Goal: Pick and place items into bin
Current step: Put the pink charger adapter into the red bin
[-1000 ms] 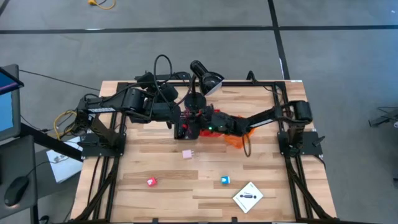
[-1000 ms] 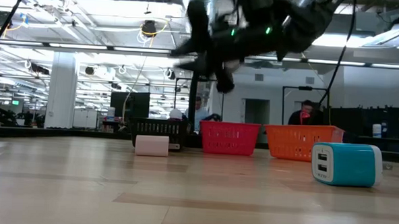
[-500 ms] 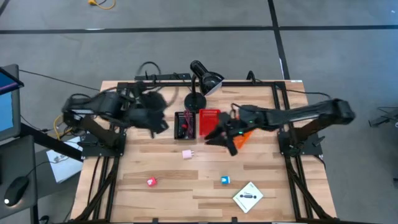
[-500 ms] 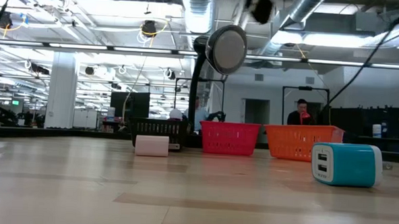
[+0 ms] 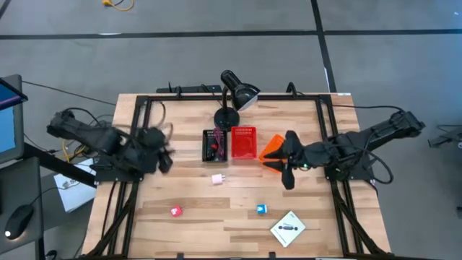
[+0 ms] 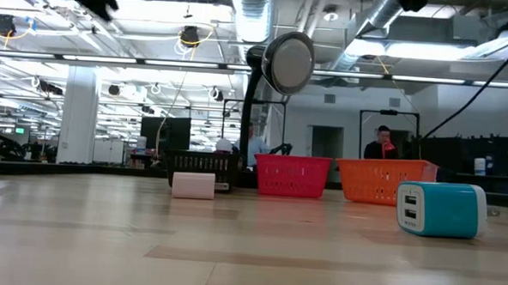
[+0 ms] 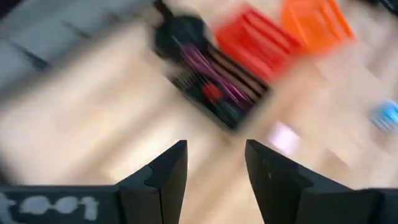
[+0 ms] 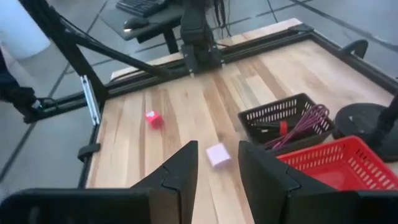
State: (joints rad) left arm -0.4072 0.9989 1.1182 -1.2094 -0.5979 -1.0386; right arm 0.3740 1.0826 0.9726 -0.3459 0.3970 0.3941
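My left gripper point(image 5: 160, 150) hangs open above the table's left part, with nothing between its fingers point(image 7: 214, 171). My right gripper point(image 5: 289, 167) hovers open beside the orange basket point(image 5: 272, 152), also empty point(image 8: 217, 174). The black basket point(image 5: 214, 146) holds a red-and-black marker and a bundle of purple-pink cable. Loose on the wood lie a white-pink piece point(image 5: 218, 178), a red-pink piece point(image 5: 175, 211), a blue cube point(image 5: 261, 209) and a white card with a black mark point(image 5: 288, 228).
A red basket point(image 5: 243, 142) stands between the black and orange ones. A black desk lamp point(image 5: 234, 94) stands at the far middle, its base just behind the baskets. Black frame rails run along the table's left and right sides.
Both grippers were together over the black basket a second ago. My left gripper has swung away toward the table's left edge, turning as it went. My right gripper has risen and pulled back toward the right edge, past the orange basket. The loose items have kept still.
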